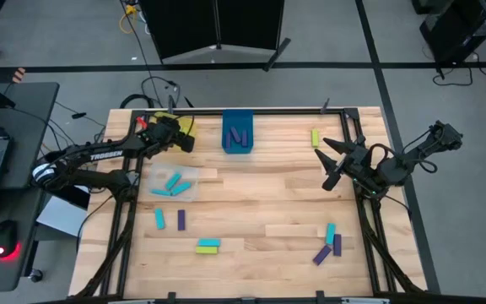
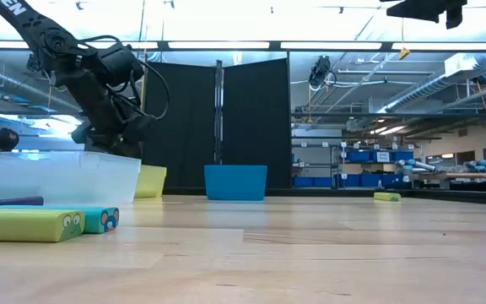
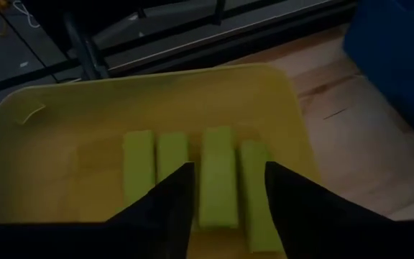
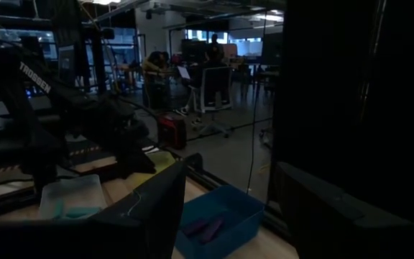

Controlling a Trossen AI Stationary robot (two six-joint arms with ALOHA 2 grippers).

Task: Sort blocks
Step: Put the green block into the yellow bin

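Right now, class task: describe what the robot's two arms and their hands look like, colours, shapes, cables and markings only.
Both arms are dark, jointed and slim. The left arm carries white TROSSEN lettering and black cables looped along it. The left hand shows red and yellow touches. The right hand has two pointed black fingers, with cables looped behind it.

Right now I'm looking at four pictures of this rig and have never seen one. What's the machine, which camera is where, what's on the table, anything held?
It is a two-armed table robot sorting coloured blocks into bins. One picture looks straight down, one looks level across the tabletop, and one comes from each wrist.

The left gripper hovers over the yellow bin, its fingers apart around nothing; four lime blocks lie inside.

The right gripper waits open and empty by the table's right edge.

The blue bin holds purple blocks, the clear bin teal ones.

Lime, teal and purple blocks lie loose on the wooden table, still unsorted.
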